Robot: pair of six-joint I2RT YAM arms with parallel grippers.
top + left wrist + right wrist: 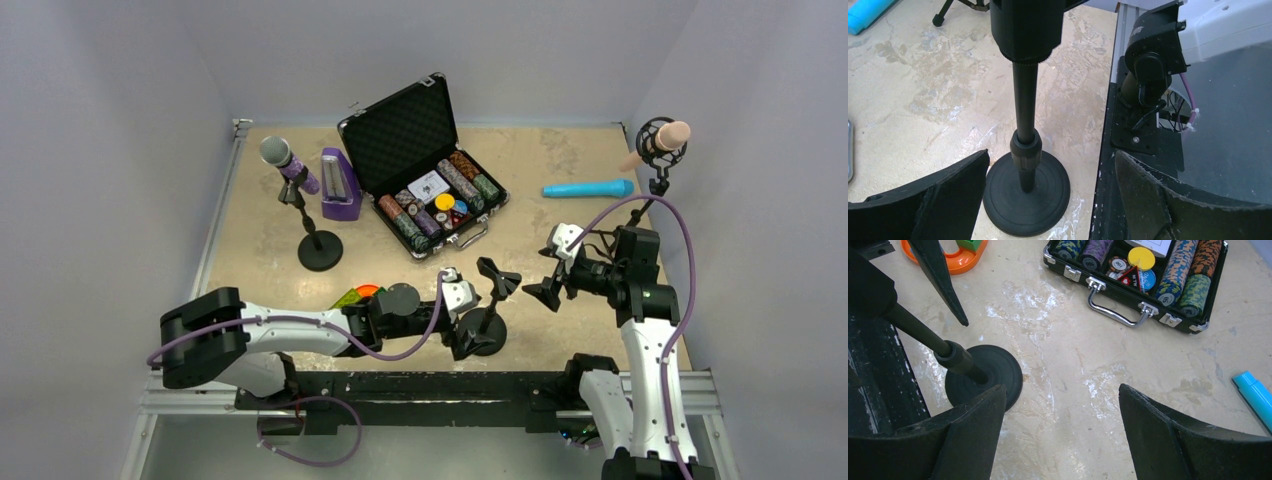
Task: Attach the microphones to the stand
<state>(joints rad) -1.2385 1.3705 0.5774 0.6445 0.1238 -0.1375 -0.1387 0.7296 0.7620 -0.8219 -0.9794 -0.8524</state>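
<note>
The glittery purple microphone (287,162) sits on the left stand (319,248). The pale pink microphone (668,137) sits in a round mount at the back right. The cyan-blue microphone (588,188) lies flat on the table and also shows in the right wrist view (1255,396). An empty black stand (489,312) with a clip on top stands near the front edge. My left gripper (1052,156) is open, and the stand's pole (1025,100) and base (1026,197) lie between its jaws, untouched. My right gripper (1062,390) is open and empty above bare table, right of the stand's base (983,376).
An open black case of poker chips (425,165) lies at the back centre, its handle toward me (1115,315). A purple metronome-shaped box (339,185) stands beside the left stand. An orange toy (945,255) lies near the left arm. The table's black front rail (1128,125) is close to the stand.
</note>
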